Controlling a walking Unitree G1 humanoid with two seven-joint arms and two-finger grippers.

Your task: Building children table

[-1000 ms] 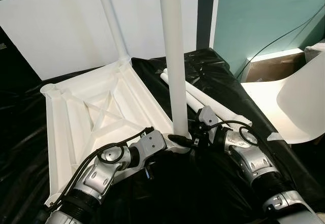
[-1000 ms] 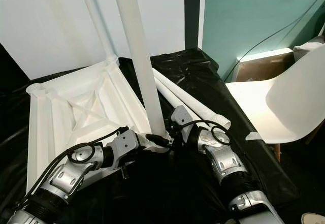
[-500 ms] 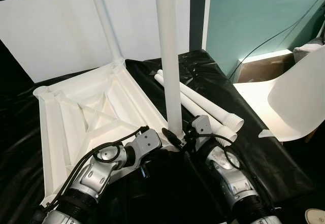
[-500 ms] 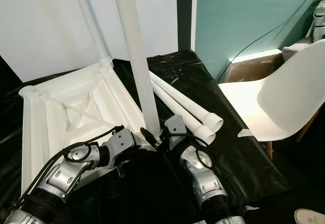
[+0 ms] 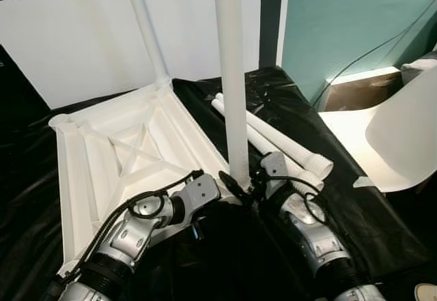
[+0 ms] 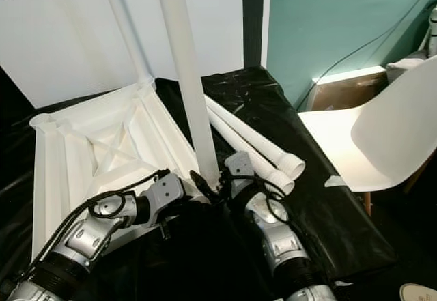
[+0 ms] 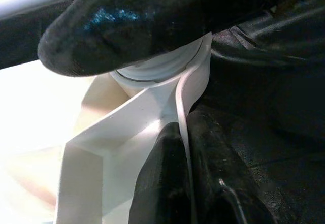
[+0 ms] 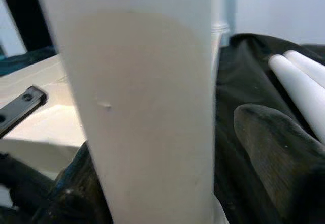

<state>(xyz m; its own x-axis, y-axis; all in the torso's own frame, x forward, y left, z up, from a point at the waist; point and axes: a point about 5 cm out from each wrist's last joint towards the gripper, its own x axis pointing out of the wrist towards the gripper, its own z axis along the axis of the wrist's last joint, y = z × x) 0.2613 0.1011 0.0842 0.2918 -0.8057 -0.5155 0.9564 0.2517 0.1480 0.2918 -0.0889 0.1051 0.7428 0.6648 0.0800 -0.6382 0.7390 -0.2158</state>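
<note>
Right hand (image 5: 254, 181) now nearer upright leg (image 5: 232, 76).

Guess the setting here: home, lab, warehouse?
Probably an indoor room set up for assembly, home or lab unclear: a black sheet covers the work surface, a white moulded chair stands beside a teal wall, and an upturned white table top is being fitted with legs.

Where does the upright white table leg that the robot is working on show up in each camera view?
Left eye: upright leg rises from the tabletop's near corner, centre.
Right eye: the leg stands left of centre.
Left wrist: its round base sits in the corner socket, under a black finger.
Right wrist: the leg close up, across the middle.
Shared landmark: the two loose legs lying on the black sheet.
</note>
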